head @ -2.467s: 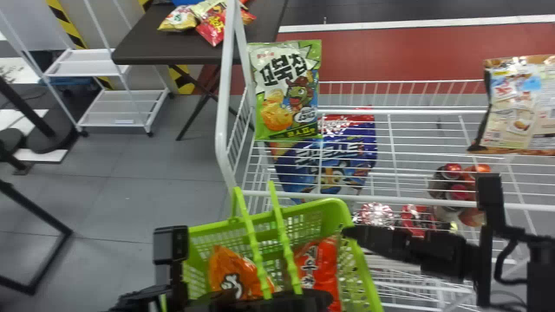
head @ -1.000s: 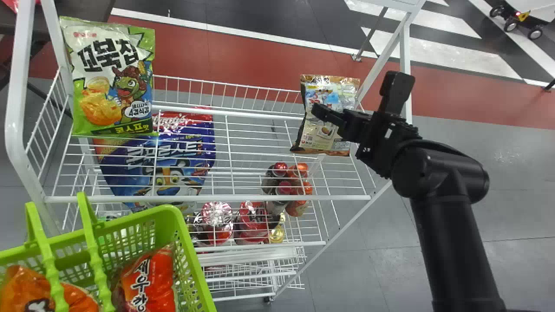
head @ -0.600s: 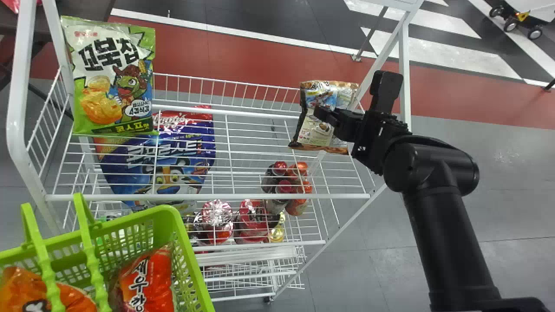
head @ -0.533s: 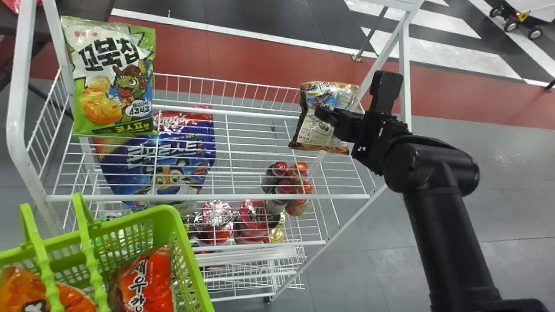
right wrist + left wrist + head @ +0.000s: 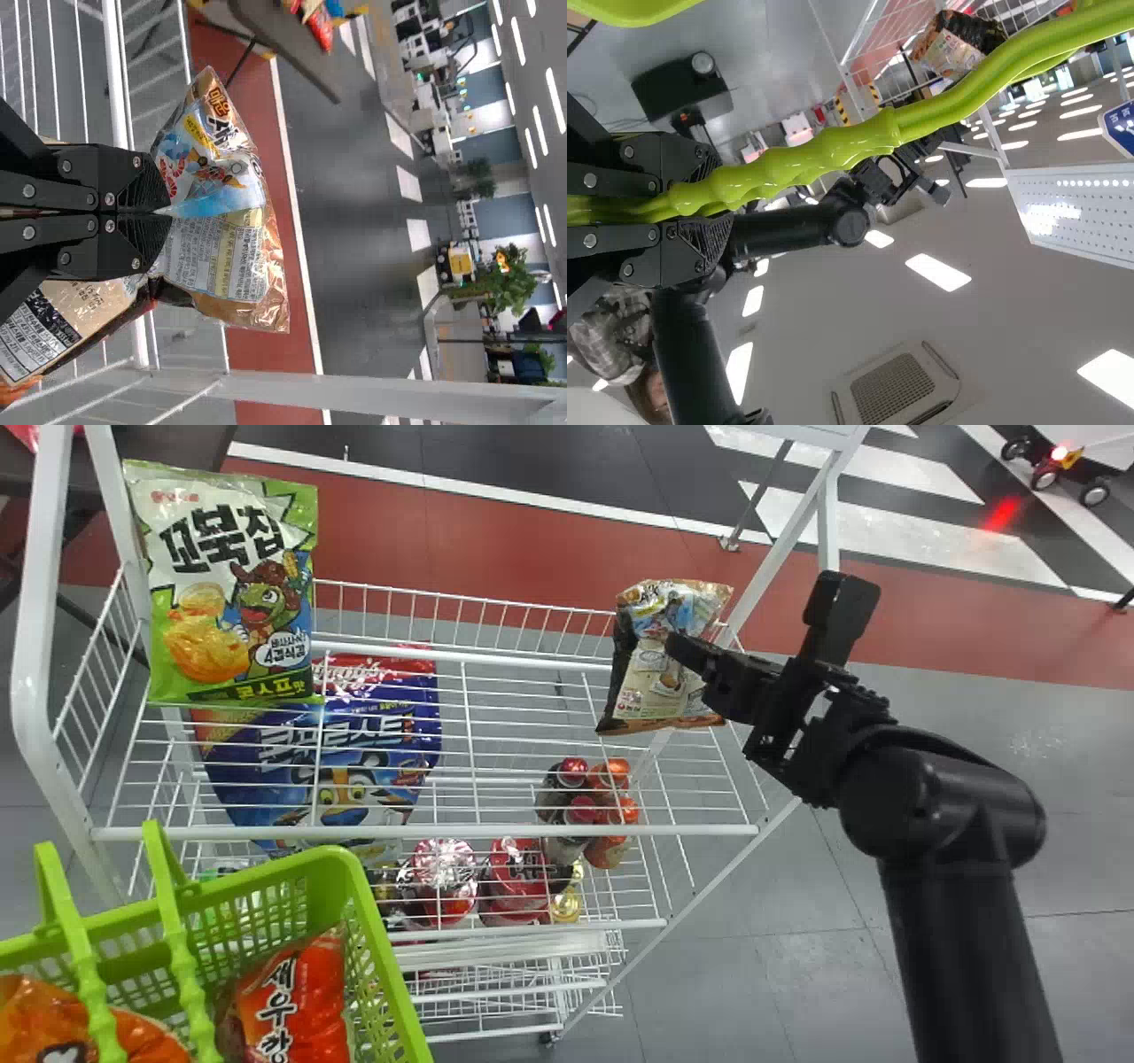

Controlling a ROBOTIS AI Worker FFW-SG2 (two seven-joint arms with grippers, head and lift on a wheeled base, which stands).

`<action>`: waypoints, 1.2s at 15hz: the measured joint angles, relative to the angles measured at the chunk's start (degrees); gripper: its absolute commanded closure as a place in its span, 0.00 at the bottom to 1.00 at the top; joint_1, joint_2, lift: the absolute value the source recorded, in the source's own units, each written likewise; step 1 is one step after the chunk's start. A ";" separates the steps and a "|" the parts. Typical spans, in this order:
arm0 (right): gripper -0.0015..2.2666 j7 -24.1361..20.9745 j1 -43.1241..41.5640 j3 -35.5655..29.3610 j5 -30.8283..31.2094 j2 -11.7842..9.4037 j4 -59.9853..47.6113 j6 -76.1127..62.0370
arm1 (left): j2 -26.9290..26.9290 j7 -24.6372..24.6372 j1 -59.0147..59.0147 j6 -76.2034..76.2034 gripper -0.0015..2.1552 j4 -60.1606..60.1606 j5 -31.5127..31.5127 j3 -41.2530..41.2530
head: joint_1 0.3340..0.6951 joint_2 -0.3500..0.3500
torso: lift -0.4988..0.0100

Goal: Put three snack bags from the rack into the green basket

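Though creased — bag [image 5: 217, 252] in right gripper [image 5: 686, 654].

The white rack [image 5: 38, 682] is standing on the grey floor [image 5: 753, 992], its top shelf [image 5: 496, 832] bearing a green snack bag [image 5: 226, 593], which is sitting upright near the left end. Below that shelf, seen through its wires, a blue bag [image 5: 368, 737] is lying toward the left, while clustered bottles [image 5: 580, 809] are standing farther right and red packs [image 5: 516, 890] are sitting between, nearer the front.
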 measured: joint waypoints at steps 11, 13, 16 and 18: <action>0.99 5.46 6.80 -2.68 -24.84 1.85 -16.73 32.99 | 0.00 1.58 -0.71 0.17 1.00 0.03 0.07 -0.36 | 1.00 0.26 | 0.98; 0.99 5.45 6.92 -2.65 -28.74 2.10 -18.63 37.43 | 0.00 1.78 -0.77 0.16 1.00 -0.03 -0.03 -0.53 | 1.00 0.30 | 0.98; 0.99 5.36 6.98 -0.92 -32.71 3.12 -19.89 41.67 | 0.00 2.49 -0.89 0.20 1.00 -0.16 -0.45 -1.62 | 1.00 0.38 | 0.98; 0.99 5.36 7.23 1.39 -33.22 4.29 -19.86 42.64 | 0.00 2.92 -1.02 0.44 1.00 -0.38 -0.91 -2.59 | 1.00 0.42 | 0.98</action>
